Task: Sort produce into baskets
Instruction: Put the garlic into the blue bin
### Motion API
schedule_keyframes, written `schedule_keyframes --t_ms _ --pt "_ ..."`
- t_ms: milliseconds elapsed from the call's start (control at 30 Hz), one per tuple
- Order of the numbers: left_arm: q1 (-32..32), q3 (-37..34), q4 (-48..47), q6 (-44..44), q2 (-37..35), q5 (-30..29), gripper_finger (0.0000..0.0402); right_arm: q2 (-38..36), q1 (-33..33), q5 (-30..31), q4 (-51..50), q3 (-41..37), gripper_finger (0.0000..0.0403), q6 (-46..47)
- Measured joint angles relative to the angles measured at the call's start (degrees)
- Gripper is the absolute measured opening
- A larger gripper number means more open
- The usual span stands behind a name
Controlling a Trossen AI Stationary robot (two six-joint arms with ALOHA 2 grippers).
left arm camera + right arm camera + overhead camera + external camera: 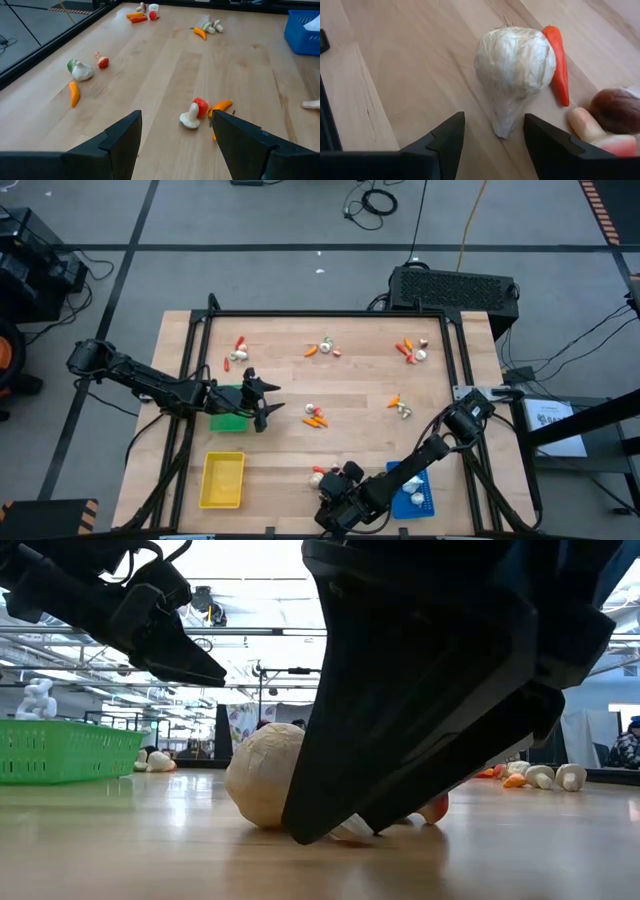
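In the right wrist view a white garlic-like bulb (515, 65) lies on its side on the wood, with an orange-red carrot (559, 65) along one side. A brown-capped piece (616, 110) and a pale piece (590, 131) lie close by. My right gripper (493, 117) is open and slants down over the table's near edge (330, 485). Its fingers stand on either side of the bulb's narrow end, and no touch shows. In the low view one finger (420, 720) reaches down to the table in front of the bulb (262, 775). My left gripper (268, 402) hangs open beside the green basket (228, 406).
The yellow basket (222, 480) sits at the near left. The blue basket (412, 492) at the near right holds white pieces. Small produce clusters lie at the far side (237, 352), (322, 348), (410, 350) and mid-table (315, 417), (400, 405). A raised frame edges the table.
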Motion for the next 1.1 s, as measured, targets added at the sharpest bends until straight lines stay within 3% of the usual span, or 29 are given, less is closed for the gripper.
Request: schedule_keyframes --t_ms 133,500,767,1100 --pt "0.0 0.0 -0.1 0.0 0.0 0.0 0.0248 0.0 0.0 0.0 -0.4 0.0 0.0162 0.1" --pt "0.0 0.0 -0.2 0.0 0.0 0.0 0.0248 0.2 -0.1 -0.7 0.5 1.0 0.0013 -2.4" --pt "0.0 0.0 -0.2 0.0 0.0 0.0 0.0248 0.4 -0.5 -3.6 -3.3 6.9 0.001 -8.2" --pt "0.0 0.0 -0.2 0.0 0.0 0.0 0.0248 0.2 -0.8 -4.8 -36.9 23.6 0.0005 -5.5"
